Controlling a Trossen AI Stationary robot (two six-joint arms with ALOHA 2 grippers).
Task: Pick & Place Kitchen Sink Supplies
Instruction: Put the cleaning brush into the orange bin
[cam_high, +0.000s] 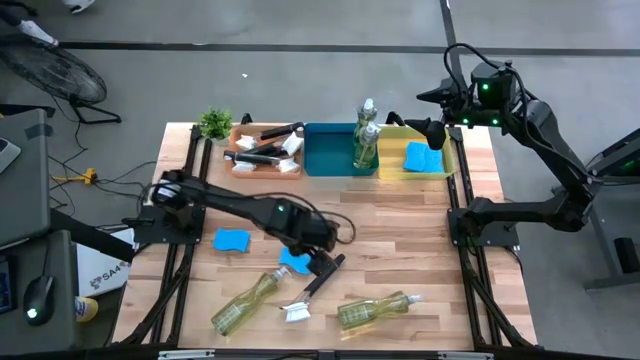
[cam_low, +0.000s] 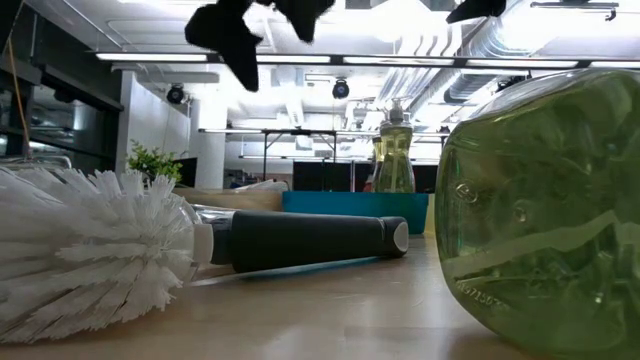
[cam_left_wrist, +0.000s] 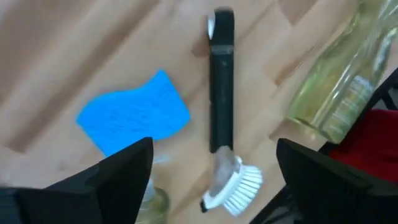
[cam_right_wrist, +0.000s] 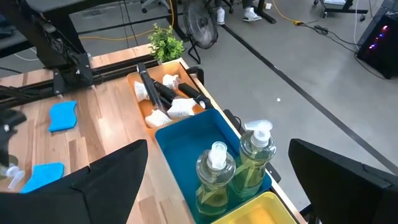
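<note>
Left gripper (cam_high: 318, 262) open wide, empty, hovering over brush (cam_high: 312, 290) lying flat on table (cam_high: 400, 250). Blue sponge (cam_high: 295, 261) just beside brush handle; bottles (cam_high: 247, 299) lying either side of brush. Right gripper (cam_high: 425, 128) open, empty, above yellow bin (cam_high: 448, 160), well apart from brush.

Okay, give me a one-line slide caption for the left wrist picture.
Left tool open above a black brush lying on the table, blue sponge beside it.
</note>
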